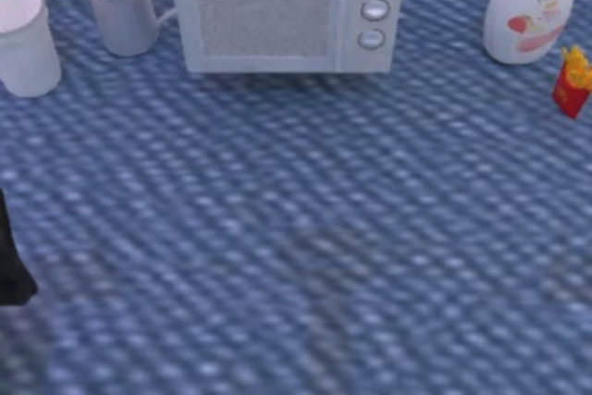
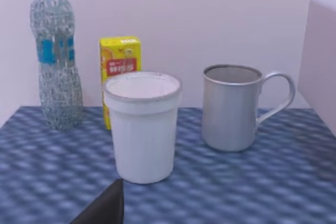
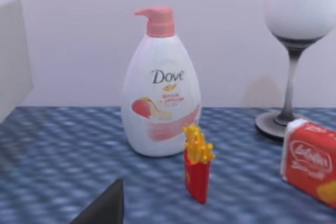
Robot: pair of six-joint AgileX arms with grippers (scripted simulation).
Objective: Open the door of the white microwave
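The small boxy white microwave [image 1: 288, 11] stands at the far edge of the blue woven-pattern tabletop [image 1: 296, 228], a little left of centre in the top view. Its flat white door with the grey speckled mesh window [image 1: 264, 27] lies flush against the front, shut, with two round silver knobs [image 1: 374, 10] on the panel to its right.

Just left of the microwave stands a grey metal mug [image 1: 121, 5], its handle turned toward the microwave's side, and left of that a plain white plastic cup [image 1: 25, 39]. Behind them (seen only from the left wrist view) are a clear plastic water bottle with a blue cap [image 2: 56, 56] and a yellow juice carton [image 2: 120, 64].

Right of the microwave stands a white Dove pump bottle with a pink cap [image 1: 530, 8], and near it a small red carton of fries [image 1: 572, 82].

The left tool [image 1: 11, 270] shows only as a dark shape at the tabletop's left edge, well apart from the microwave; whether its fingers are apart or together I cannot tell. The right tool is likewise only a dark corner [image 3: 102, 208] in its own wrist view, state unreadable.
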